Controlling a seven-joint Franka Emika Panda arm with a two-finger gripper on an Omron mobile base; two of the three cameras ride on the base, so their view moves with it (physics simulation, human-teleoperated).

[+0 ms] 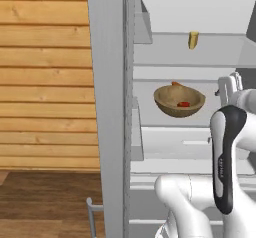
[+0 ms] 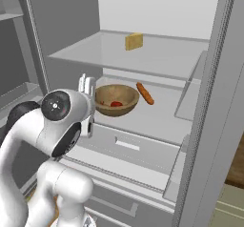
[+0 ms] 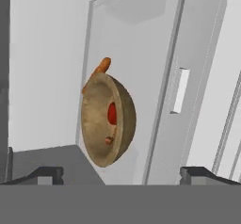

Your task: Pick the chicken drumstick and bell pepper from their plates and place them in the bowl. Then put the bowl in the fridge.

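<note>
- The fridge [image 2: 209,126] stands open; its pale shelves take up the middle of the right base view and the right half of the left base view.
- The bowl [image 1: 179,101] sits on a middle shelf [image 2: 162,111], at centre right of the left base view and at centre left of the right base view.
- In the hand view the bowl is at centre left and appears on its side, because that camera is rolled.
- The pepper [image 2: 116,104] lies inside the bowl, a red lump on the tan floor; in the hand view it is at the bowl's middle.
- A small orange-brown piece, the drumstick [image 3: 109,140], lies inside the bowl near its rim, in the lower centre of the hand view.
- An orange stick [image 2: 145,93] lies on the same shelf just beside the bowl, on the bowl's right in the right base view; whether they touch I cannot tell.
- A yellow block [image 2: 134,41] stands on the shelf above, at upper centre of the right base view and upper right of the left base view.
- The gripper [image 3: 120,173] is spread wide and holds nothing: its dark tips sit far apart at the bottom corners of the hand view, with the bowl above and between them, apart from both.
- In the right base view the pale hand is at the bowl's left rim, over the arm's round joint.
- Wooden planks [image 1: 45,72] cover the left half of the left base view.
</note>
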